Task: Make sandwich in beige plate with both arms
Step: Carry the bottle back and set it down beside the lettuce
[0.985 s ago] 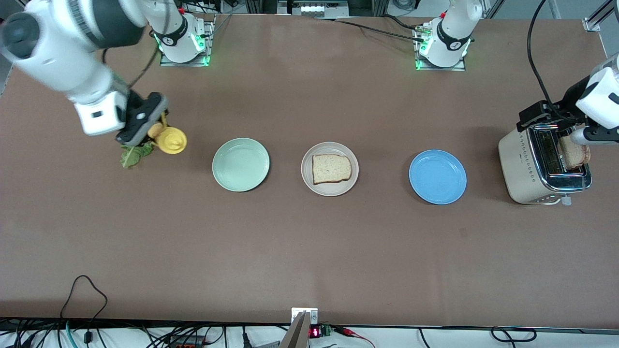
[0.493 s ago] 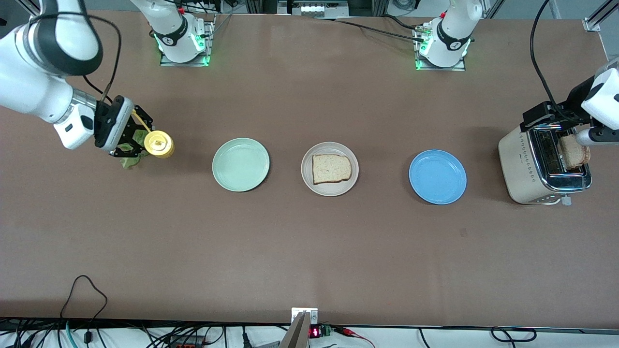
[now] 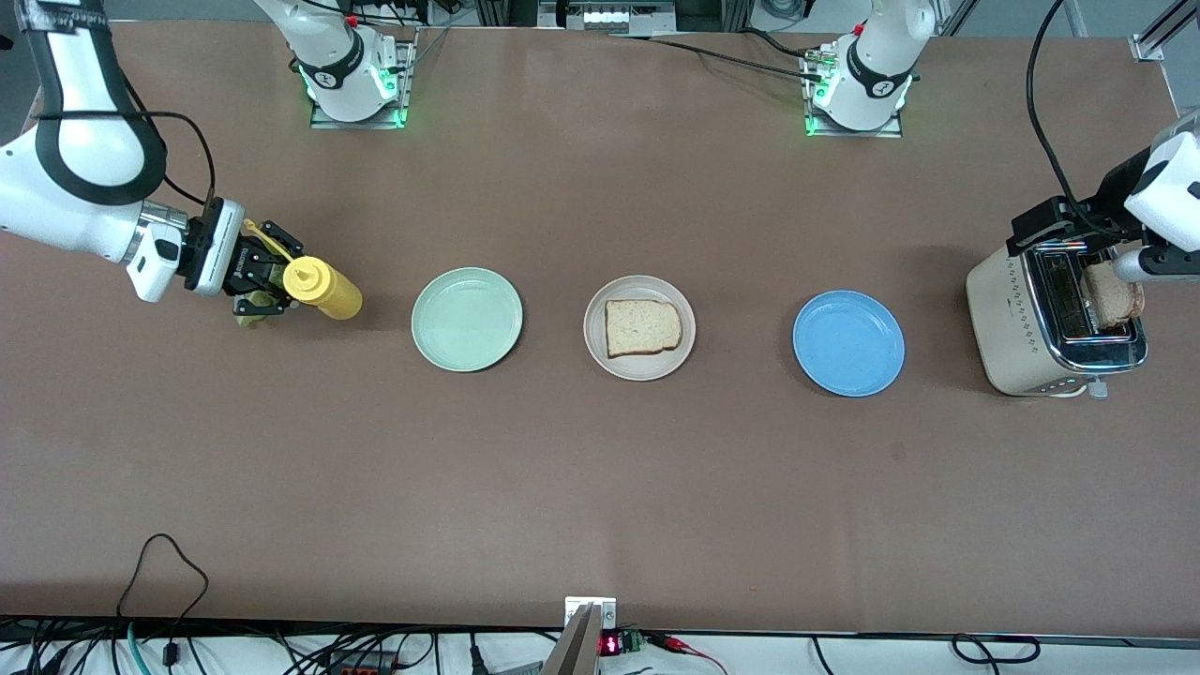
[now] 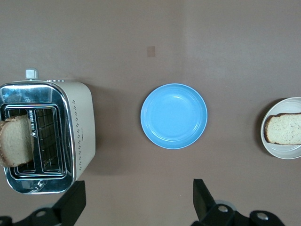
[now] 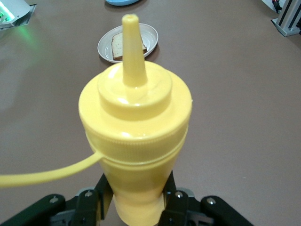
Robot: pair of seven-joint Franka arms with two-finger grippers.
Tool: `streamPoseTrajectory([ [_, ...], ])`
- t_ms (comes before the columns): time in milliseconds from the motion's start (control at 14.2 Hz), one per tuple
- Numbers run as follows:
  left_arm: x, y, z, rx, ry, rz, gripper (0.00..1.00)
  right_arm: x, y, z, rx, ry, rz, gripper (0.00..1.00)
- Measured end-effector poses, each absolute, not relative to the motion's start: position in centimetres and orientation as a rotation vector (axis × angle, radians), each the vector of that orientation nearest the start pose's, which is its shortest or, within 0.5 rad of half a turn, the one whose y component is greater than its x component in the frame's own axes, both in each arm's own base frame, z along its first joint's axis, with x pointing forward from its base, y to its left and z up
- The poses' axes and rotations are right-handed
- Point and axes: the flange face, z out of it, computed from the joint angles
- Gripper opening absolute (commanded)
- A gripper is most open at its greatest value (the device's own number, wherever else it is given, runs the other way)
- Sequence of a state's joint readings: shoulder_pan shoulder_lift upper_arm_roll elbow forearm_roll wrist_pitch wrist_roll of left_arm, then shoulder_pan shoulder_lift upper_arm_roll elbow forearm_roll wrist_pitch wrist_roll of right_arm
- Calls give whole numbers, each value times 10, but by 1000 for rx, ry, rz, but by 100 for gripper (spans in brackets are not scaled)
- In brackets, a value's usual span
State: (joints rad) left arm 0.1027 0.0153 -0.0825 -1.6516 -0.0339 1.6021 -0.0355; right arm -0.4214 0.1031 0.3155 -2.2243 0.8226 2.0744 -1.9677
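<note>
The beige plate [image 3: 639, 327], round and shallow with a raised rim, sits mid-table with one square slice of pale, brown-crusted bread [image 3: 642, 328] lying flat in its well. Taking that plate as the landmark: toward the right arm's end lies a smooth mint-green plate [image 3: 467, 319], then a glossy yellow squeeze bottle [image 3: 323, 288] with a conical nozzle, gripped around its body by the right tool [image 3: 269, 281], with a crumpled green lettuce leaf [image 3: 251, 314] on the table just under that tool. Toward the left arm's end lies a bright blue plate [image 3: 848, 343], then a cream toaster [image 3: 1050, 323] with a chromed top, where a second slice [image 3: 1116, 298] stands in a slot. The left tool [image 4: 136, 205] hangs over the toaster, fingers spread wide, empty.
</note>
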Motion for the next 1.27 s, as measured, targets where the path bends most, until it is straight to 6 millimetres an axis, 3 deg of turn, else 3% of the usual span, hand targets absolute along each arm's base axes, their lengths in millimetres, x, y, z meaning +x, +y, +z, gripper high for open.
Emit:
streamPoseTrajectory([
  [352,558,8,581,-3173,-91,103,100,513,-48,270,-1821,-1549,-747,0],
  [704,558,7,581,-3173,-88,104,100,502,-60,216,-1729,-1531,-813,0],
  [1266,558,-11,581,-3174,-36,104,100,495,-68,191,-1718,-1504,-819,1],
])
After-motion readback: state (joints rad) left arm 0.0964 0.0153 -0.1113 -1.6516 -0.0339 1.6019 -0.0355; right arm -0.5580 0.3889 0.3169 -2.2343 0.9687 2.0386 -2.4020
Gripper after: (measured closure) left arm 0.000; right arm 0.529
